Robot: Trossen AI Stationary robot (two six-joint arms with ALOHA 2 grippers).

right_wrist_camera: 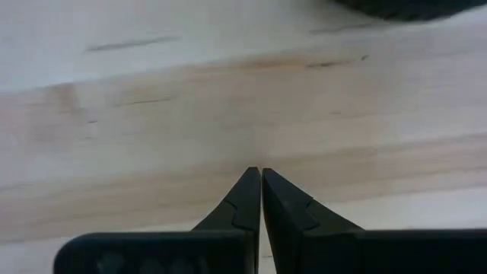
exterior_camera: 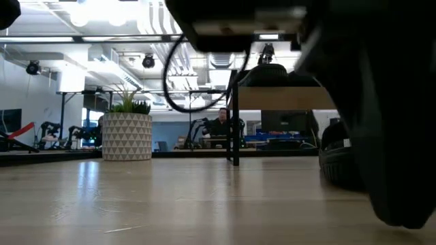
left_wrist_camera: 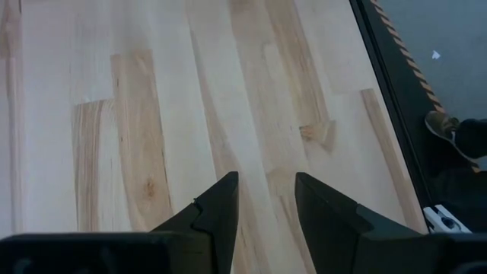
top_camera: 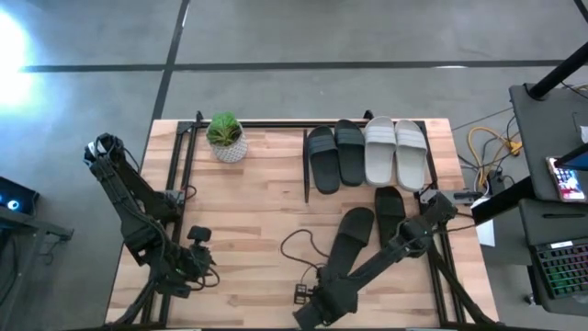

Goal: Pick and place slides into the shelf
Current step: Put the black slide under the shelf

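on the wooden counter (top_camera: 248, 202), four slides sit side by side toward the far edge, under or at the shelf (top_camera: 367, 124); from above its board cannot be told apart from the counter, and only thin black frame lines show around them. in the low view the shelf shows as a light board on a thin black leg. the black pair (top_camera: 335, 156) lies on the left of that row and the light grey pair (top_camera: 396, 152) on the right, the two pairs touching or just beside each other.

the other black pair lies nearer the front, out in the open: one slide (top_camera: 354, 234) is angled toward the middle of the counter, and the second slide (top_camera: 390, 213) is just beside it, pointing toward the grey pair.

the right gripper (right_wrist_camera: 261, 186) is low over bare wood near the front edge, close to those two loose slides, with its arm reaching across them in the high view. its fingers (right_wrist_camera: 245, 199) are pressed together with nothing between them.

the left gripper (left_wrist_camera: 265, 199) waits near the front left corner, over bare wood. its fingers (left_wrist_camera: 218, 209) are a little apart and hold nothing.

a small potted plant (top_camera: 226, 138) stands near the far edge, left of the slides.
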